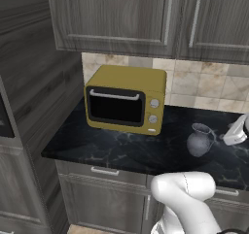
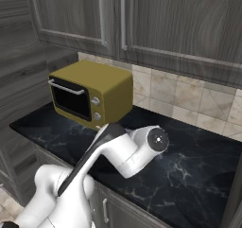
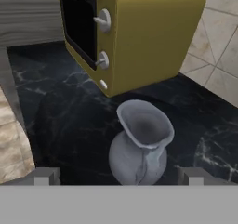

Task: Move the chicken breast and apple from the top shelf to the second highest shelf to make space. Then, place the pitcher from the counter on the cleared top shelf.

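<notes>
The dark grey-blue pitcher (image 1: 199,141) stands upright on the black marble counter (image 1: 121,148), to the right of the yellow oven. In the hand view the pitcher (image 3: 139,146) sits just ahead, its flared rim facing me. My gripper (image 3: 120,176) is open, and its two fingertips (image 3: 46,175) stand wide apart on either side of the pitcher without touching it. In the left base view my white hand (image 1: 237,130) hovers just right of the pitcher. The chicken breast, the apple and both shelves are out of view.
A yellow oven (image 1: 125,99) with a dark door stands on the counter's left half, close to the pitcher. Dark wood wall cabinets (image 1: 146,14) hang above, over a tiled backsplash (image 1: 204,85). A tall dark panel (image 1: 34,82) closes the left end.
</notes>
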